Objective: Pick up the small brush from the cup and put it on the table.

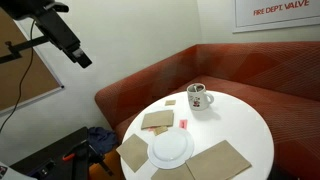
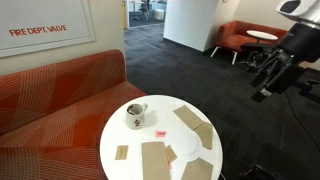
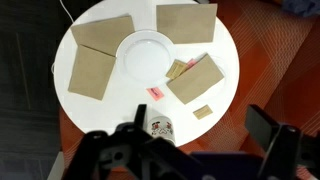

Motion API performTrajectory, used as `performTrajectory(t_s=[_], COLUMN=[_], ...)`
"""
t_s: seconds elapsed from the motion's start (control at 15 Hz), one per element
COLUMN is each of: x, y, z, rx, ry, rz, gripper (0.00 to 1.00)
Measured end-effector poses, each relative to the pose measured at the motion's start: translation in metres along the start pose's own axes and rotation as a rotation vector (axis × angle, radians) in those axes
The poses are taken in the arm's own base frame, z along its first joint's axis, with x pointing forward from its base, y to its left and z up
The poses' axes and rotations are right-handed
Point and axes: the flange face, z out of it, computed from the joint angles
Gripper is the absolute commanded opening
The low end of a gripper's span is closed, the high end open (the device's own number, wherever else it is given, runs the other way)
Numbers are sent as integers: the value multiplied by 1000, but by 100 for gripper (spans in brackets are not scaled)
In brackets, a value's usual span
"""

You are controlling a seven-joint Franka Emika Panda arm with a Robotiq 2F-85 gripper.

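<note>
Small brush is not showing clearly in any view. It is too thin to pick out, and only a dark patch is showing at the mouth of the cup (image 1: 198,97), so I cannot tell whether the small brush is sitting inside. The cup, white with dark reddish print, is standing upright on the round white worktop (image 1: 245,125), near the edge that is facing the red sofa (image 1: 235,65), and it is touching nothing else.

A white plate (image 1: 171,148) is lying towards the opposite edge. Three large tan mats (image 1: 220,160) are lying around it, and a fourth is lying nearer the cup. A small pink-red item (image 1: 184,124) is lying between the cup and the plate, just beside that fourth mat. Two small tan cards (image 3: 203,112) are also lying on the worktop, one of them near the cup.

In the wrist view the tool (image 3: 197,110) is hanging well above the worktop over the cup's edge, and the cup is showing partly behind one of its fingers (image 3: 262,125). The fingers are standing wide apart and gripping nothing. In an exterior view the dark arm (image 1: 55,30) is reaching in from the side, and the tool is hanging well apart from the worktop and the cup.
</note>
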Motion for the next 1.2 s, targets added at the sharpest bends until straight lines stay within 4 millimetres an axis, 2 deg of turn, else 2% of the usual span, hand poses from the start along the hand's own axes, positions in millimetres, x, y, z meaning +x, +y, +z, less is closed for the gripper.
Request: performTrajectory(t_s=[0.87, 1.2], x=[1, 24], y=[0, 3], z=[1, 8], rx=[-2, -47], ry=[0, 34], rz=[-1, -16], gripper=[100, 100])
